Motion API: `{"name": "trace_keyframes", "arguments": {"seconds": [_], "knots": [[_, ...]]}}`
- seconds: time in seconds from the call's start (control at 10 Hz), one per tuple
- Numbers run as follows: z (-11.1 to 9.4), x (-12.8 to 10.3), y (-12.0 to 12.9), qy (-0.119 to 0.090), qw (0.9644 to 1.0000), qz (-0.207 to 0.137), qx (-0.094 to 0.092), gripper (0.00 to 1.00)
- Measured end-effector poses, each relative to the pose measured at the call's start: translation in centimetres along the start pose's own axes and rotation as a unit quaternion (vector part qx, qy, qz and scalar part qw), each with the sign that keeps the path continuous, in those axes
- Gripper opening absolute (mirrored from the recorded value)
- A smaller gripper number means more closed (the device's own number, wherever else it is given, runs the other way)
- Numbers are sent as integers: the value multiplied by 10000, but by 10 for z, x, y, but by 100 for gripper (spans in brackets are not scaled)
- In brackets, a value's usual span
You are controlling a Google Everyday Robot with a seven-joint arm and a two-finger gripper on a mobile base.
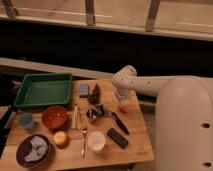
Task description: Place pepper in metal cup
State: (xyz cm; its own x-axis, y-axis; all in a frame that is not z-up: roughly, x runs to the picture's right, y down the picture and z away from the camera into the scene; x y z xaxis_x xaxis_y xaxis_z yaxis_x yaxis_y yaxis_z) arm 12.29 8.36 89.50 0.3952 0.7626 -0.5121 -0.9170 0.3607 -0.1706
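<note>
Pepper [123, 107]: showing orange just below the pincer [120, 99].
Pincer: hanging low over the counter [136, 146]; grip impossible to tell.
Metal cup [92, 115]: sitting near.

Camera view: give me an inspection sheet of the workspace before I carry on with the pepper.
Surface: wooden table, crowded across its left and middle.
Job's things: pepper sits right of the metal cup, apart from it and not in it.
Clutter: green tray, red bowl, blue cup, white cup, yellow fruit, pinecone-like lump, fork.
End effector: end effector is low, just above the pepper; contact cannot be told.
Cables: nothing seen.
Surroundings: railing posts and a dark wall behind the table.
</note>
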Motion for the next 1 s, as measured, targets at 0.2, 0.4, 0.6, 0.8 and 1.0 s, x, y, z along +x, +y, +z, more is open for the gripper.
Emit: {"name": "trace_keyframes", "arguments": {"seconds": [0.2, 0.4, 0.6, 0.8, 1.0], "knots": [[6, -7, 7, 18, 10000, -63, -38, 69], [14, -13, 9, 26, 9999, -26, -117, 69], [22, -18, 14, 44, 9998, -18, -181, 69], [27, -21, 17, 96, 9997, -26, -229, 67], [29, -19, 14, 131, 9995, 0, -270, 50]]}}
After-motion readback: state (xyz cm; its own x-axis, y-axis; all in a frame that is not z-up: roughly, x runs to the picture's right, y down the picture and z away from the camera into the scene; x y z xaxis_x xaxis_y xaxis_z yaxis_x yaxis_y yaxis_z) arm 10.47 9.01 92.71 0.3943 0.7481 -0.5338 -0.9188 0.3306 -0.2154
